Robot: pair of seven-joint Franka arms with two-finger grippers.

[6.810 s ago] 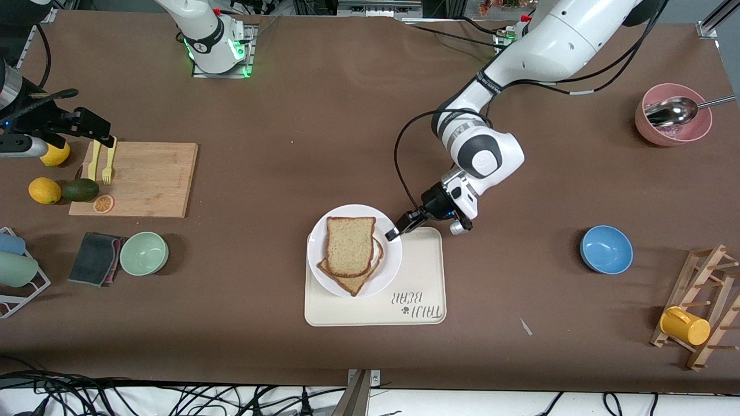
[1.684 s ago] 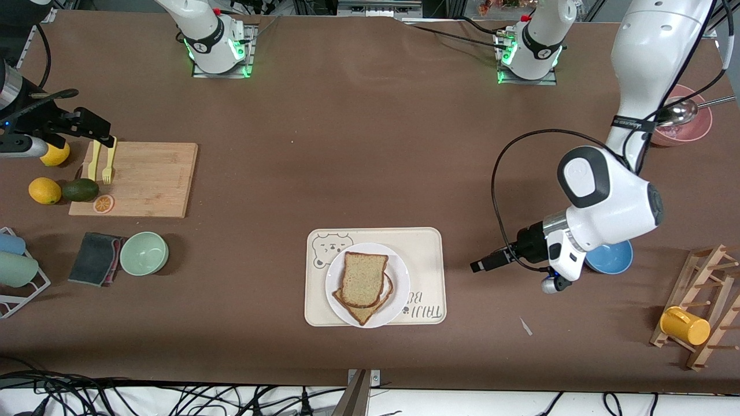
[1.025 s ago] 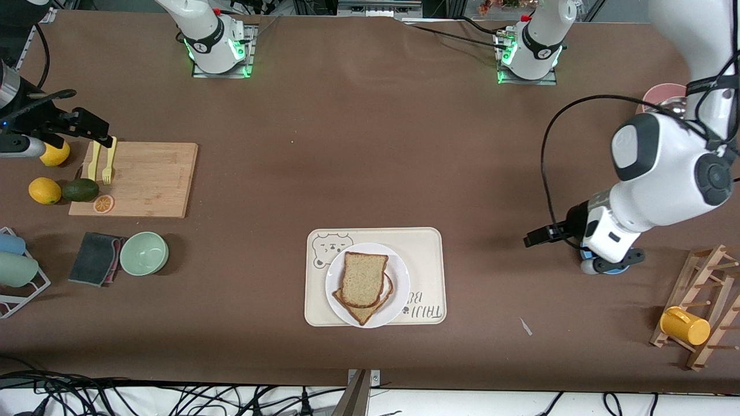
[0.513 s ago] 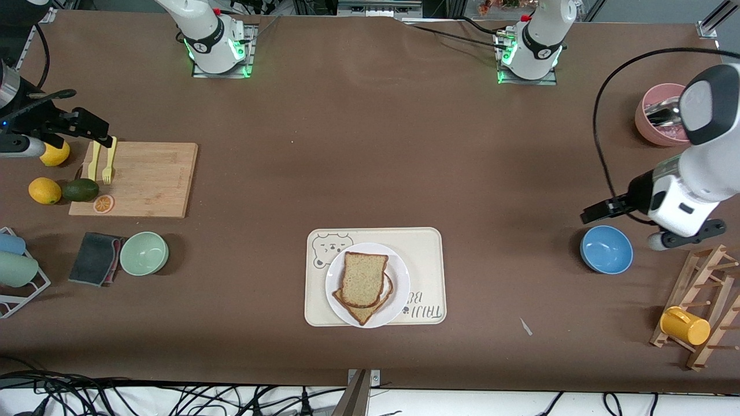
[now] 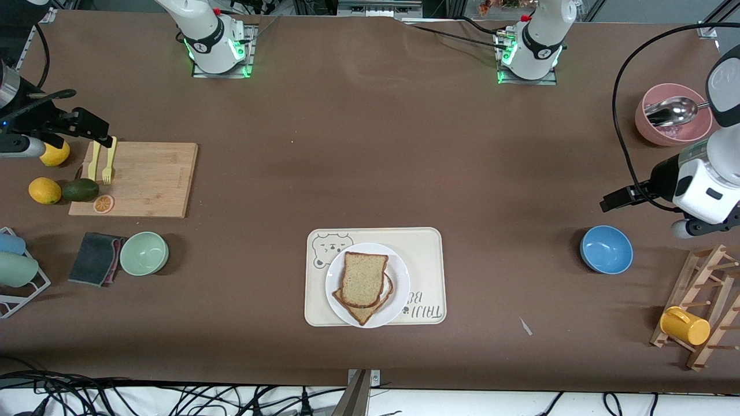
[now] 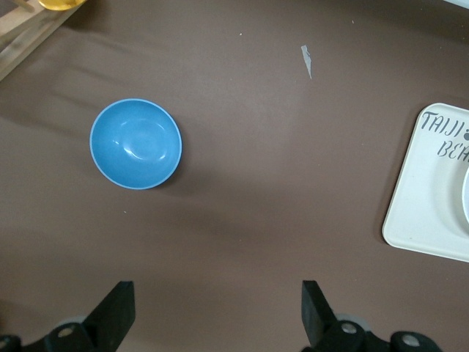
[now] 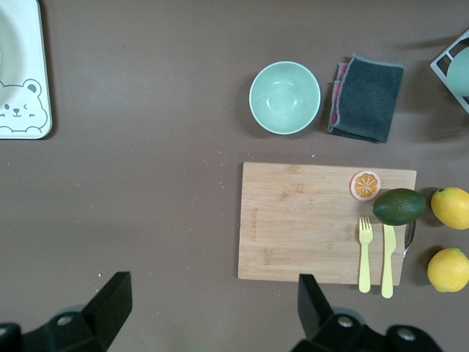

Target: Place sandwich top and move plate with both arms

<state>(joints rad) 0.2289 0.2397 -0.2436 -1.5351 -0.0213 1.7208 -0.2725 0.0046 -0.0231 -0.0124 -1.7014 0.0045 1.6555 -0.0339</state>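
The sandwich top (image 5: 363,279) lies on a darker slice on the white plate (image 5: 402,278). The plate stands on the cream bear-printed tray (image 5: 425,248), whose corner shows in the left wrist view (image 6: 432,191). My left gripper (image 5: 610,203) hangs open and empty over bare table at the left arm's end, between the blue bowl (image 5: 606,249) and the pink bowl (image 5: 673,122). In its own view the left gripper (image 6: 218,308) has only tabletop between its fingers. My right gripper (image 5: 95,130) waits open over the edge of the cutting board (image 5: 141,179); in its own view the right gripper (image 7: 212,304) is also empty.
A yellow fork (image 7: 364,253) and knife lie on the board beside an avocado (image 5: 80,189) and lemons (image 5: 44,190). A green bowl (image 5: 144,253) and grey cloth (image 5: 95,258) sit nearer the camera. A wooden rack with a yellow cup (image 5: 685,325) stands past the blue bowl.
The plate with the sandwich has shifted fully onto the tray, nearer the camera. My left arm has let go and swung away to its end of the table. The right arm has not moved.
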